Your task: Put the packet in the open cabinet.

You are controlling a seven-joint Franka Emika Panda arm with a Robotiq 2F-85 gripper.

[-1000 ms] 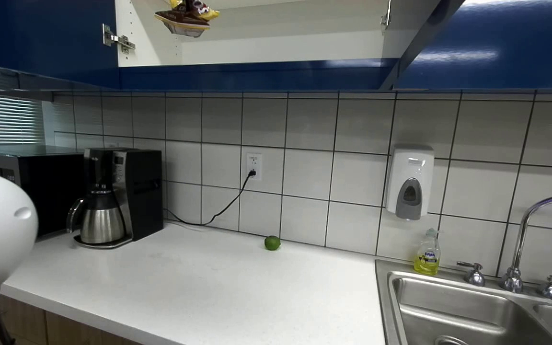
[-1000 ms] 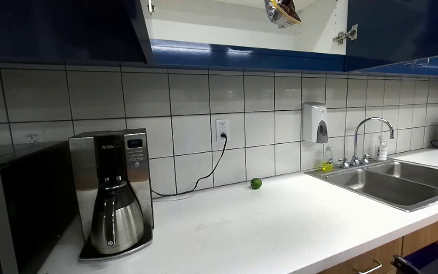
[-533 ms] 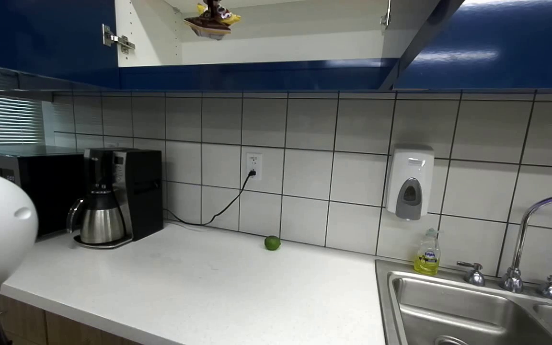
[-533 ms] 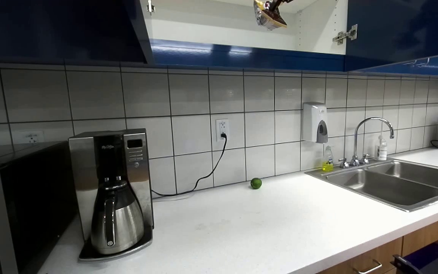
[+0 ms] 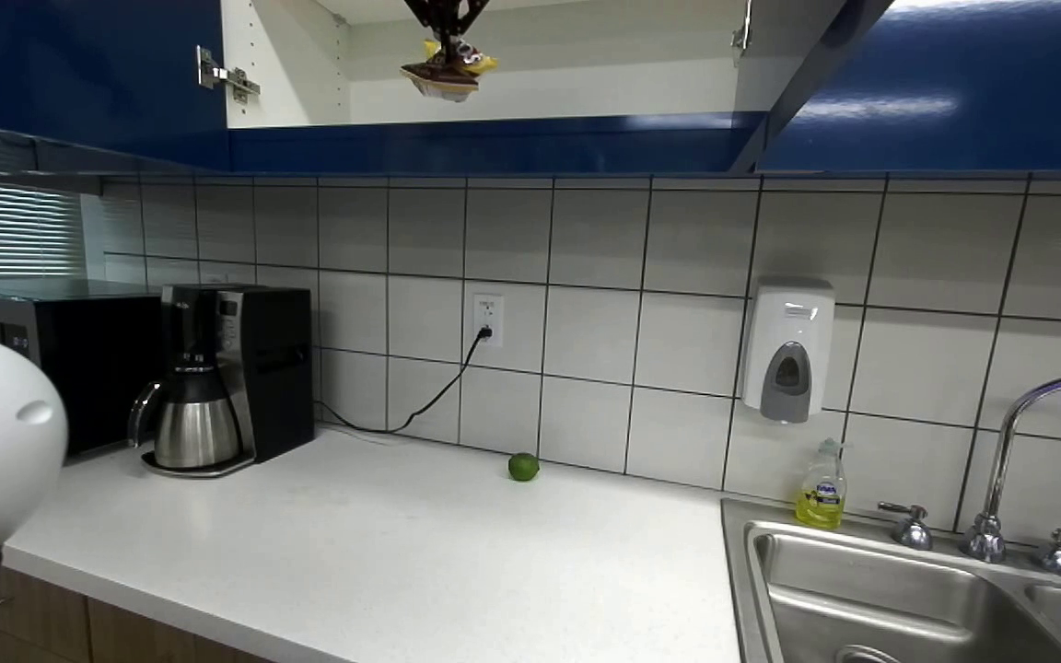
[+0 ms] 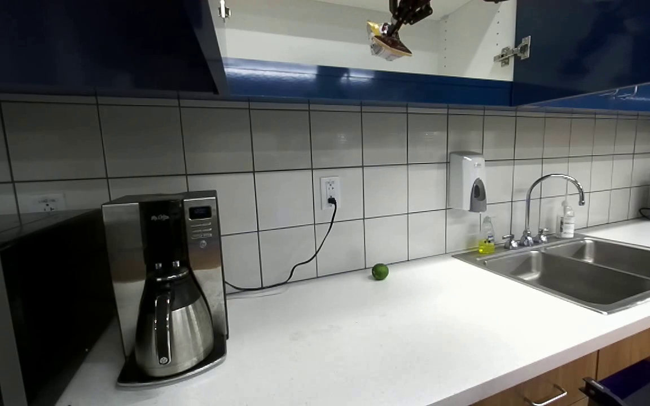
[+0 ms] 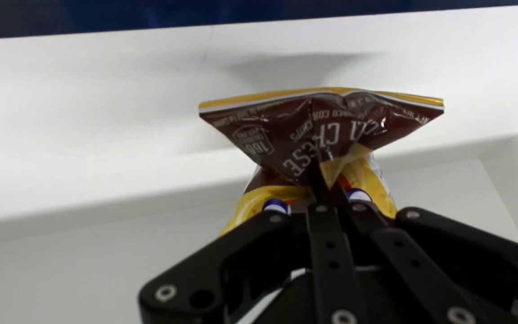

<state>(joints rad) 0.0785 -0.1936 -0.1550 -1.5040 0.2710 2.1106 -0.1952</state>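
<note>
Evidently, the carrying is largely done: the corn chip packet [image 7: 326, 123] hangs in the opening of the overhead wall cabinet [image 5: 586, 74], apparently above the cabinet floor [image 7: 106, 94], its shadow [image 7: 286, 67] lying apart from it. The fingers [image 7: 324, 228] pinch the packet at its crumpled middle. Lowering, release and withdrawal are judged outstanding. The blue front edge [image 5: 494, 147] and the open cabinet doors [image 5: 79, 83] are the likeliest snags on exit. Below, the countertop [image 6: 336, 344] carries a lime [image 6: 380, 272] and a coffee maker [image 6: 170, 282], both well apart from the packet.
</note>
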